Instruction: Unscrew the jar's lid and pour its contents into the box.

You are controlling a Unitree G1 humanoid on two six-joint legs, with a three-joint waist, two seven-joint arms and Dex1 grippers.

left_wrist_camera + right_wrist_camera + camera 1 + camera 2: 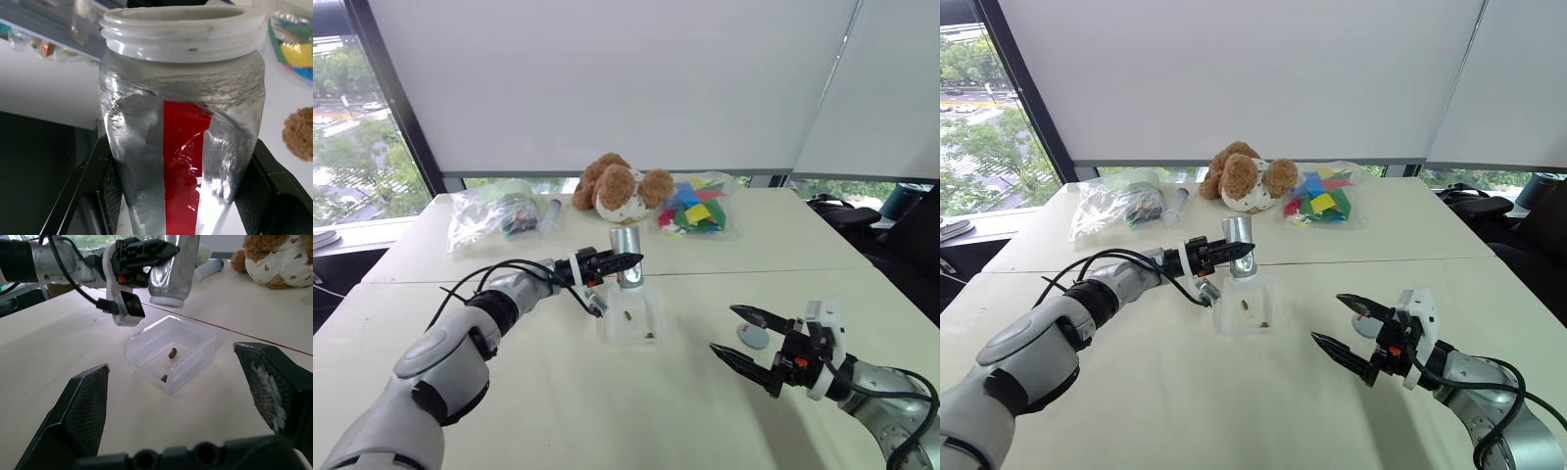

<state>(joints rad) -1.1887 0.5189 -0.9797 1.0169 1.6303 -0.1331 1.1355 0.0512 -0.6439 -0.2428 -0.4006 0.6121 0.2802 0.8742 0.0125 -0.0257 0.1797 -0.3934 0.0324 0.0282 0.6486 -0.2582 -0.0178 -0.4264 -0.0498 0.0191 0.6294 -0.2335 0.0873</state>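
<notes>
A pale cream surface (607,401) fills the near part of the room, with a seam running left to right across it. Behind it hang white roller blinds (626,78), and trees show through the window (357,147) at the far left.

Along the far edge of the surface lie a clear bag of odds and ends (489,215) on the left, a brown and white stuffed dog (619,188) in the middle, and a clear bag of coloured blocks (697,209) to its right. A dark bag (847,211) sits off the far right edge. None of these stands between the claws and the box.

The box (631,318) rests near the middle of the surface, with two small brown bits (168,364) lying on its floor. The left claw (625,262) reaches in from the left, its fingers clamped around the jar (626,257) and holding it above the far side of the box. The jar's long axis is upright, and it is upside down: the open threaded mouth points down toward the box. A red stripe (183,166) runs along its side.

The right claw (744,338) hovers near the right, fingers spread wide and holding nothing. The grey lid (753,336) lies flat on the surface, just behind this claw.
</notes>
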